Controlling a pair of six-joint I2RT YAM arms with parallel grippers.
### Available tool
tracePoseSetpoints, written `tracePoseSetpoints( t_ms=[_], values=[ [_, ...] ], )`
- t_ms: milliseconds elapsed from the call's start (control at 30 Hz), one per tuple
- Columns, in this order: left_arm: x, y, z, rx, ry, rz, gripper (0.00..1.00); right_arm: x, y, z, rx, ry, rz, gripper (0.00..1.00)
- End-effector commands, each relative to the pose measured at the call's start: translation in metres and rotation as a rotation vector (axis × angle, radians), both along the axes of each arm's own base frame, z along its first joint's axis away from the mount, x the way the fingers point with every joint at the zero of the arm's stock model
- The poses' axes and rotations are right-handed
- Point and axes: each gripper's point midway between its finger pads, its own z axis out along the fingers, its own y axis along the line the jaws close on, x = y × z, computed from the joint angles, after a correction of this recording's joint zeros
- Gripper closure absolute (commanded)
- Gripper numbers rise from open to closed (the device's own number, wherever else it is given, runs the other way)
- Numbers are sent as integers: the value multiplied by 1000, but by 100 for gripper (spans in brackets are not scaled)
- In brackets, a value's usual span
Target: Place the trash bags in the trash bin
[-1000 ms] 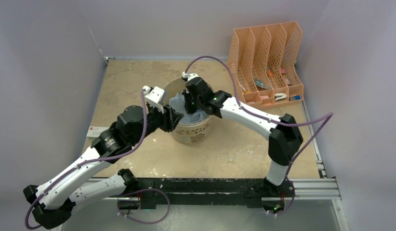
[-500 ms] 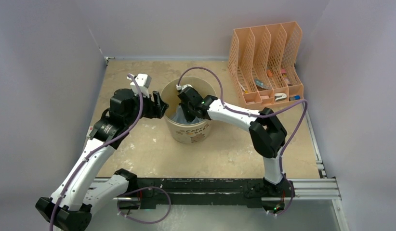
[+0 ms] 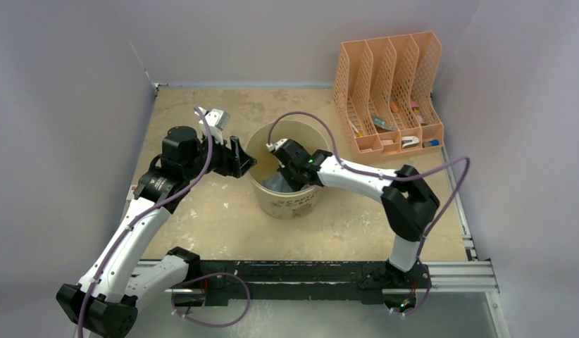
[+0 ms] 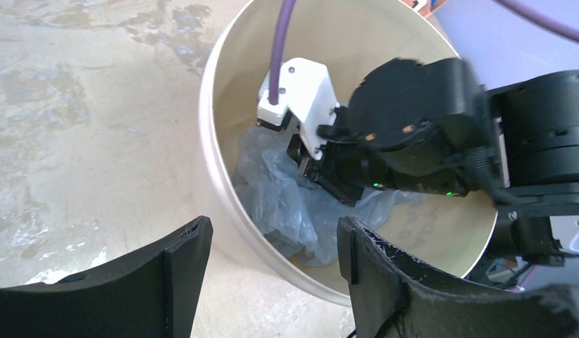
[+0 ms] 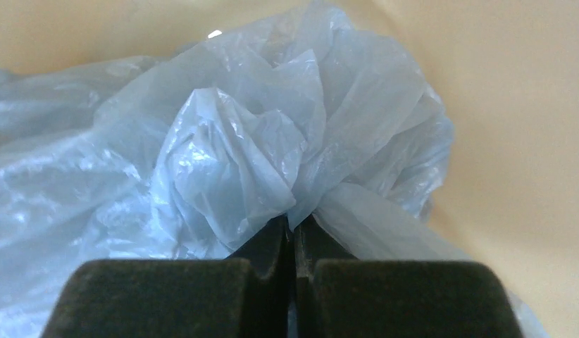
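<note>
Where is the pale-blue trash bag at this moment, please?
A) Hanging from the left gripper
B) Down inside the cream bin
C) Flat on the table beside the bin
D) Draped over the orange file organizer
B: the trash bag lies crumpled inside the trash bin, pinched by the right gripper.

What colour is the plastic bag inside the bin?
The bag is translucent pale blue, best seen in the right wrist view.
</note>
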Motion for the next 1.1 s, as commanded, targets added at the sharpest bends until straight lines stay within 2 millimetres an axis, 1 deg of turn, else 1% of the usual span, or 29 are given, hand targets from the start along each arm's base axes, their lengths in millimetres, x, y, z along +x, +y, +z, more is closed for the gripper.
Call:
tracePoseSetpoints(
  t_ms=[0,67,133,200,267,333,400,433,567,600,633,733,767,833,867,1000,1067],
  values=[
    [-9,-13,30,-57,-80,-108,34,-6,-25,32,-21,-66,118,100],
    [-15,-18,31,-71,-74,-145,34,-7,-38,33,-7,-61,128,100],
    [-20,-22,32,-82,-67,-178,34,-3,-39,45,17,-102,146,100],
    [-22,-24,32,-89,-61,-197,34,-2,-31,59,59,-111,161,100],
    [-24,-26,31,-96,-51,-211,34,2,-19,77,121,-126,147,100],
    [-26,-29,33,-106,-48,-233,34,7,-5,100,206,-139,100,100],
    [-29,-31,37,-114,-57,-254,34,19,1,128,291,-189,-7,100],
    [-30,-32,40,-122,-70,-259,34,21,5,141,339,-207,-36,100],
    [-38,-36,60,-179,-137,-297,34,23,17,199,593,-281,-112,100],
    [-40,-37,66,-193,-153,-307,34,21,16,215,669,-293,-145,100],
    [-42,-39,70,-204,-169,-321,33,20,15,223,726,-297,-175,100],
    [-50,-43,81,-230,-206,-380,33,15,6,244,873,-288,-233,100],
    [-53,-45,82,-237,-210,-397,33,8,7,246,926,-266,-211,100],
    [-58,-49,84,-254,-217,-441,33,-9,18,262,1042,-224,-102,100],
    [-60,-51,85,-266,-222,-467,33,-14,22,267,1076,-201,-81,100],
    [-73,-63,93,-318,-241,-609,36,-25,33,270,1107,-118,-26,100],
    [-72,-66,93,-316,-243,-644,37,-28,35,269,1102,-100,-12,100]
  ],
)
